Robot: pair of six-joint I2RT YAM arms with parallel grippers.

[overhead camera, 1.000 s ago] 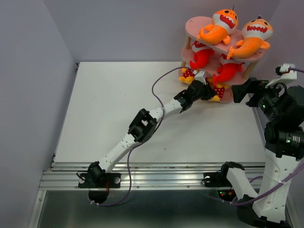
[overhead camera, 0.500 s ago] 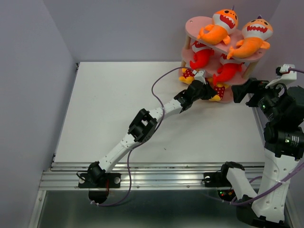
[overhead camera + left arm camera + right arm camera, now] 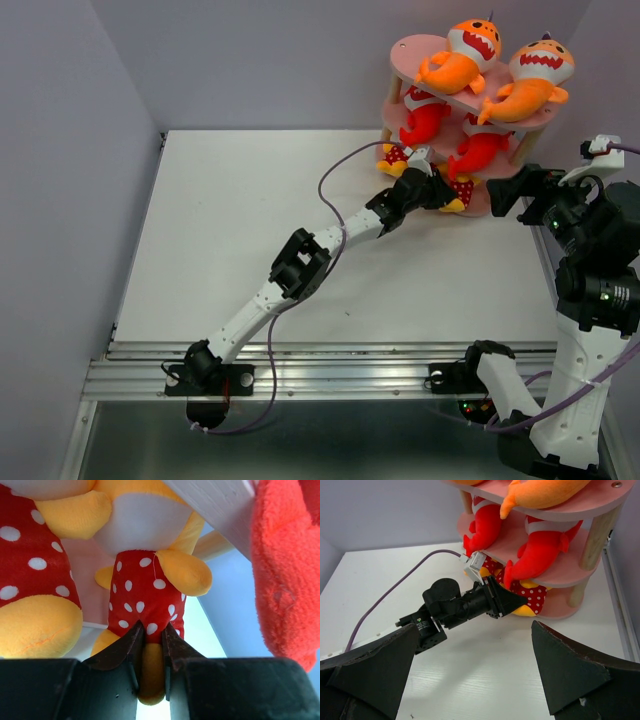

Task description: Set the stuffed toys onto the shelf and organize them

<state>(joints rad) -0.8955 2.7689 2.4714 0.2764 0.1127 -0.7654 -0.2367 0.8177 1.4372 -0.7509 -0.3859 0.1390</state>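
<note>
The pink shelf (image 3: 410, 48) stands at the table's far right. Two orange sharks (image 3: 462, 55) (image 3: 530, 80) lie on its top board and two red sharks (image 3: 425, 118) (image 3: 478, 148) on the middle one. Small yellow-orange toys with red dotted parts (image 3: 398, 158) (image 3: 458, 192) sit on the bottom board. My left gripper (image 3: 151, 635) reaches under the middle board, its jaws pressed on the yellow foot of one dotted toy (image 3: 145, 600). My right gripper (image 3: 475, 665) hovers open in front of the shelf (image 3: 560, 610), holding nothing.
A purple cable (image 3: 345, 165) arcs over the table from the left arm's wrist. The wooden posts (image 3: 594, 535) stand close to the right wall. A second dotted toy (image 3: 35, 580) and a red shark (image 3: 285, 570) flank the held toy closely.
</note>
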